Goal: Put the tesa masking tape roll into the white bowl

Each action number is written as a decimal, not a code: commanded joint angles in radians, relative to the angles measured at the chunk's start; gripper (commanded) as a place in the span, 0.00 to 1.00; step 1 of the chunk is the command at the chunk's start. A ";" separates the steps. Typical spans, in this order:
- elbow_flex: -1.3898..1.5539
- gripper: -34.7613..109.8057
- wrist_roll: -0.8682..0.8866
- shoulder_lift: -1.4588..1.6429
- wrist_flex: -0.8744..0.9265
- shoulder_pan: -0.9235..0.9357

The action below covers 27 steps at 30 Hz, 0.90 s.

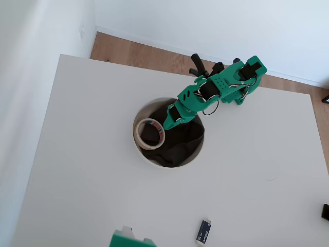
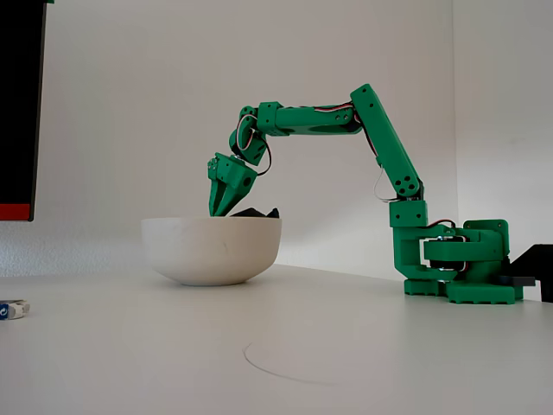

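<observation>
The end effector [image 1: 165, 123] hangs over the white bowl [image 1: 142, 153], reaching in from the upper right of the overhead view. Its tips dip just below the rim in the fixed view [image 2: 220, 210], so the tips themselves are hidden there by the bowl's wall [image 2: 212, 251]. From above, the tips can be seen, and they are closed together.

The tape roll [image 1: 149, 134] sits inside the bowl at its left side in the overhead view, close against the rim, right beside the end effector's tip. Whether the two touch is not clear. A strip of red and blue print shows on the roll's inner core. In the fixed view the roll is entirely hidden behind the bowl's wall.

The bowl also holds a dark cloth [image 1: 180, 146], which fills most of its inside; a bit of it peeks above the rim in the fixed view [image 2: 255, 212].

The bowl stands on the white counter [image 1: 247, 170]. A small dark blue rectangular thing [image 1: 203, 232] lies well apart, near the counter's lower edge; in the fixed view it is cut off at the left edge [image 2: 12, 309].
</observation>
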 commanded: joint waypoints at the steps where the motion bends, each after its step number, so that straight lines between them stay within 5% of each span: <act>1: -0.166 0.18 0.028 0.112 0.055 -0.011; 8: -0.230 0.18 0.014 0.219 0.169 -0.138; 22: -0.212 0.18 -0.086 0.528 0.543 -0.678; 27: 0.009 0.18 -0.095 0.698 0.540 -0.818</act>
